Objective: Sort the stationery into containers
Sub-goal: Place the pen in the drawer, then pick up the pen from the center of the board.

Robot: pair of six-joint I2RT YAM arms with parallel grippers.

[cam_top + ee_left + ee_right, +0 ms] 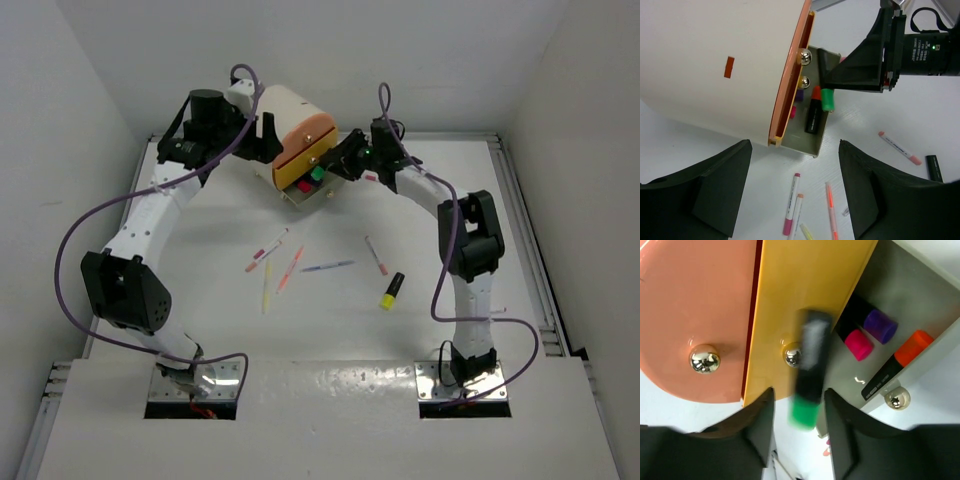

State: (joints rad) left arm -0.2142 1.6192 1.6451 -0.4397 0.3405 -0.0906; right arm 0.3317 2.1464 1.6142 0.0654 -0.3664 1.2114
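Observation:
The cream cabinet [295, 115] stands at the back with its lowest, grey drawer [310, 192] pulled out. Inside it lie purple [880, 326], pink [859, 344] and orange-capped [912, 347] highlighters. My right gripper [799, 395] hovers over that drawer, open. A green-capped highlighter [807, 390] shows blurred between its fingers with a gap on each side. The peach drawer [695, 305] and the yellow-orange drawer [800, 285] are closed. My left gripper [795, 145] stands open and empty beside the cabinet's left side. A yellow-capped highlighter [391, 291] and several thin pens [290, 268] lie on the table.
The pens are spread across the table's middle: a pink one [266, 252], a yellow one [267, 290], a blue one [328, 266] and a pink one further right [376, 255]. Purple cables [75, 240] loop off both arms. White walls close in the table.

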